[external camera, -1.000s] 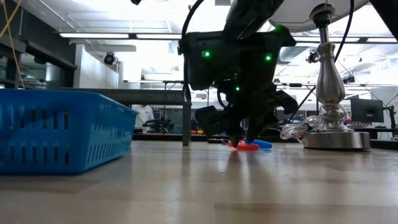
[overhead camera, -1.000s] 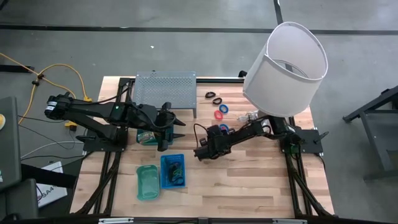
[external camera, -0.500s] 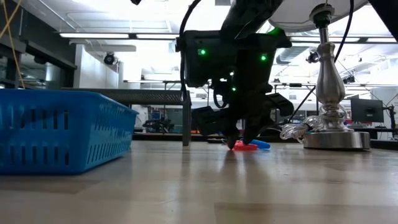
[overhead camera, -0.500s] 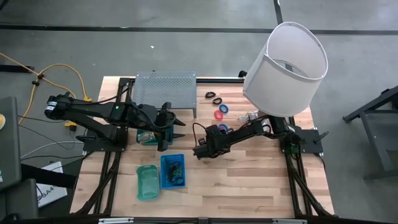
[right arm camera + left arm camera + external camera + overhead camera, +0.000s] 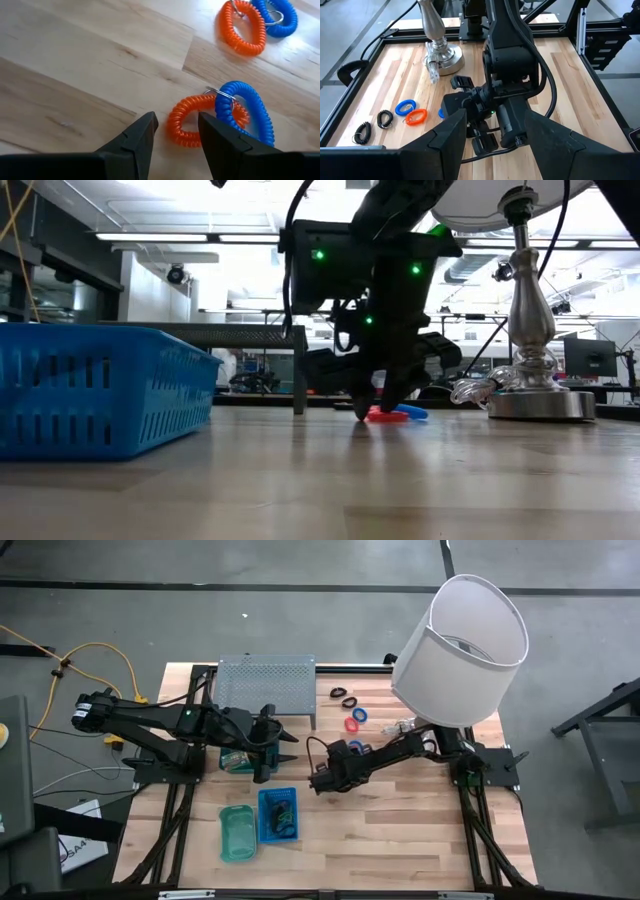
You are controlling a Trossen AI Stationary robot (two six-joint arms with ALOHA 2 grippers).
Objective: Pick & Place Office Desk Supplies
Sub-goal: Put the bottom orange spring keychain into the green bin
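Observation:
Two pairs of coiled rings lie flat on the wooden table. In the near pair, an orange ring (image 5: 192, 125) lies hooked to a blue ring (image 5: 250, 112). The other orange ring (image 5: 242, 27) and blue ring (image 5: 280, 15) lie farther off. My right gripper (image 5: 177, 122) is open and tipped steeply down. Its fingertips are at table level (image 5: 375, 405) by the near end of the near orange ring. My left gripper (image 5: 272, 748) hangs open above the table's left middle, with nothing between its fingers (image 5: 495, 140). My right gripper comes slanting down from the table's right side. One finger (image 5: 142, 132) stands just outside the orange ring's near end (image 5: 172, 127). The other finger (image 5: 215, 132) is over the ring's loop. Whether either finger touches the ring, I cannot tell.
A grey perforated rack (image 5: 265, 680) stands at the back. A lamp with a big white shade (image 5: 460, 635) has its metal foot (image 5: 540, 405) at the right. Black loops (image 5: 345, 695) lie beside the rack. A blue tray (image 5: 277, 812) and a green tray (image 5: 238, 832) sit near the front.
My right gripper has tipped further downward. Its fingertips have shifted a little toward the table's left edge, staying down at the table by the orange ring. The gap between its fingers looks the same. The near pair of rings has shifted a little the same way; the far pair has not moved.

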